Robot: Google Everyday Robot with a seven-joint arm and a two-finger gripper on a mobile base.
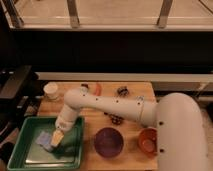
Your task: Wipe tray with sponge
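**Item: wiping station, one moment**

- Tray [30, 156]: green, shallow, raised rim. It sits at the front-left corner of the bench [139, 90].
- Sponge [45, 138]: light blue. It is held above the tray's floor, towards the back-centre.
- Tool [56, 140]: lowered over the tray, fingers pressed together. It seemingly pinches the sponge by its right edge, though the contact itself is hard to make out.
- Arm [107, 106]: white. It reaches across the bench from the right.
- Also on the bench:
  - a purple bowl [109, 141] just beside the tray's right rim
  - an orange bowl [148, 141] further right
  - a white cup [51, 91] behind the tray

**Handling note (judgement):**
- The step in hand appears to be the approach to the wiping stroke.
- Done well, the sponge would stay flat under light, even downward pressure and travel in overlapping passes from rim to rim.
- The front and right portions of the floor look the furthest from the sponge.
- The tool should stop short of the raised rim, since pushing into it could shift the tray towards the bench edge.
- The elbow should stay clear of the purple bowl.

**Markings:** no brand, label or writing can be read on any item.
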